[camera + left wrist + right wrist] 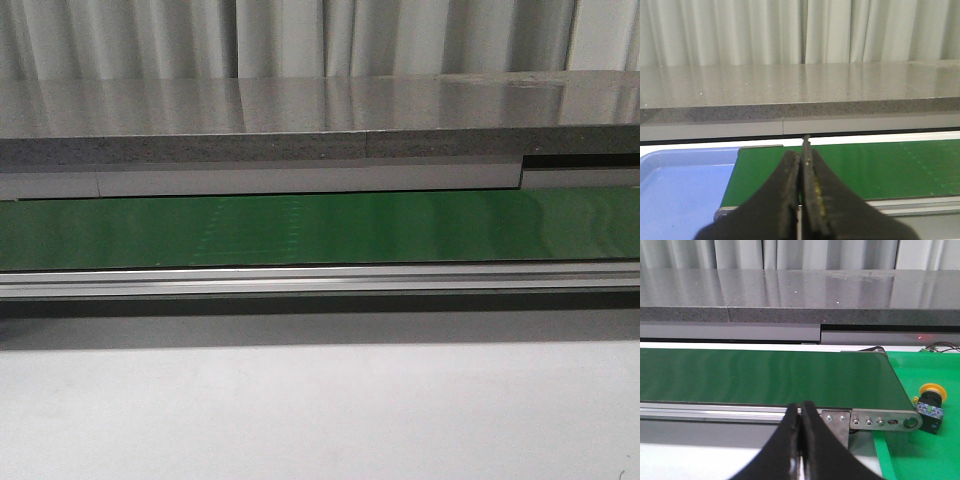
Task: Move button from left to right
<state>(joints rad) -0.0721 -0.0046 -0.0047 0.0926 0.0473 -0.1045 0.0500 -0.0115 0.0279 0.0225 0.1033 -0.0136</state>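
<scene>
Right wrist view, nearest first: the right gripper (pixel 801 412) has its fingers pressed together with nothing between them. Beyond them runs the green conveyor belt (pixel 765 377) in its metal frame, and just past the belt's end the button (pixel 929 408) lies on a green mat (pixel 920 450), tipped on its side, yellow cap away from the camera. In the left wrist view the left gripper (pixel 801 162) is likewise closed on nothing, with a blue tray (pixel 680 190) beside the belt's other end. Farthest back, the grey counter (pixel 320 115) stands before pale curtains (pixel 300 35).
</scene>
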